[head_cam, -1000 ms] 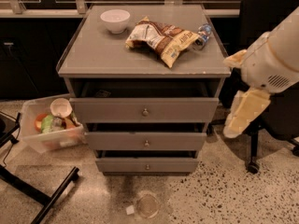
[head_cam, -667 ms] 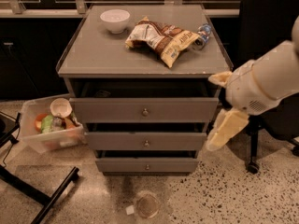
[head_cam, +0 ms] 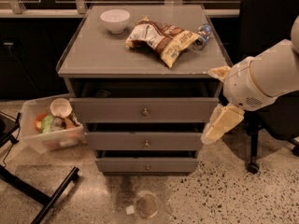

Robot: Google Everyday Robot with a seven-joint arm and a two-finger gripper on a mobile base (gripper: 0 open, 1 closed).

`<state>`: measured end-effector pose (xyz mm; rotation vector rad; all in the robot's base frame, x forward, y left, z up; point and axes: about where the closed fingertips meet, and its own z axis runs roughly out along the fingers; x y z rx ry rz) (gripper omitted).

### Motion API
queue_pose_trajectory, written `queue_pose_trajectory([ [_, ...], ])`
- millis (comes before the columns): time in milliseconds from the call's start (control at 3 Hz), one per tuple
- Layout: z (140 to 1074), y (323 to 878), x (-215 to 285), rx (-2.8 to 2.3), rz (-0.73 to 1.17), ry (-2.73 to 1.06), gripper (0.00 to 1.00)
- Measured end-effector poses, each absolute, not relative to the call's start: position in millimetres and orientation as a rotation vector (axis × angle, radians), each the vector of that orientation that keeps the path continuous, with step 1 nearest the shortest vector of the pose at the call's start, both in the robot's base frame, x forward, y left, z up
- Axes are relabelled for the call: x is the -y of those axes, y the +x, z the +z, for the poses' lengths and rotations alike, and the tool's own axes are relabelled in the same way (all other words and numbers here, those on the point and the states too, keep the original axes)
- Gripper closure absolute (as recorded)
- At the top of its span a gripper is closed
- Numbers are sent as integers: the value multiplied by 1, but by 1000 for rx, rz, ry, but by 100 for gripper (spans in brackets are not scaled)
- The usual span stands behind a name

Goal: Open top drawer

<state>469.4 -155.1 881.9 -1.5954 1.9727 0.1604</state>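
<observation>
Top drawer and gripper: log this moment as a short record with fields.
Top drawer: uppermost of three; front seems pulled out a little, dark gap above it
Knob: centred on the front, nothing touching it
Gripper: right of the cabinet, pointing down beside the drawers' right ends, away from the knob
Cabinet top: white bowl, snack bag
Floor, left: plastic bin holding items

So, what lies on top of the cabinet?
A white bowl, a snack bag and, half hidden behind it, a small bottle. The bag covers whatever lies under it. The pincer hangs just right of the middle drawer.
</observation>
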Motion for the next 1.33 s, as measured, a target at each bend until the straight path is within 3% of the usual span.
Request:
queue_pose_trajectory([
  [333,866,482,153,-2011,144,-1571,0],
  [1333,699,577,99,-2169,201,-1504,0],
])
